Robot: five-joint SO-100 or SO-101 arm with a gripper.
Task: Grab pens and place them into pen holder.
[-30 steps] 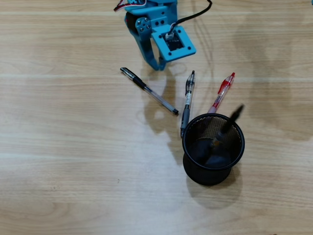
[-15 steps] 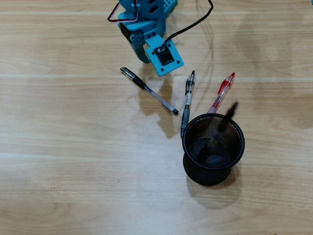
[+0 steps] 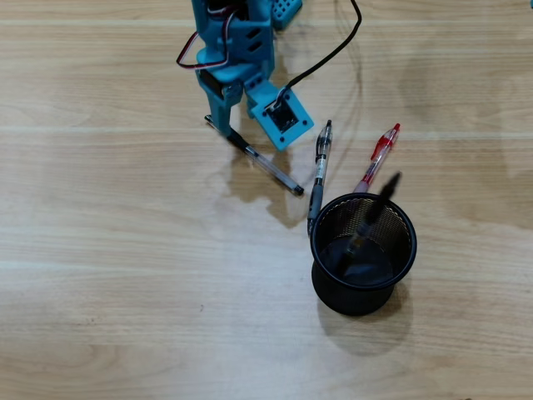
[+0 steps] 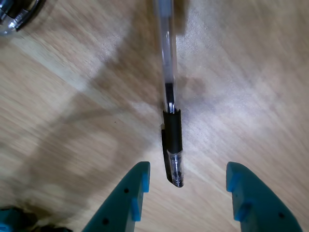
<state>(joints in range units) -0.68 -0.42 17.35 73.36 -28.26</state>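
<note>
Gripper (image 4: 186, 181) low over the table; teal jaws apparently wide apart

You're looking at a pale wood-grain table (image 3: 100, 275) filling the overhead view, with soft glare at far right.

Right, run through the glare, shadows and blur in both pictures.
Overhead view: sharp; pale glare streaks across the light wooden table, and the round black wire-mesh pen holder casts a soft shadow toward the bottom. Wrist view: the clear-barrelled black-grip pen is fairly crisp between the open teal gripper fingers, while the left wood grain smears.
</note>
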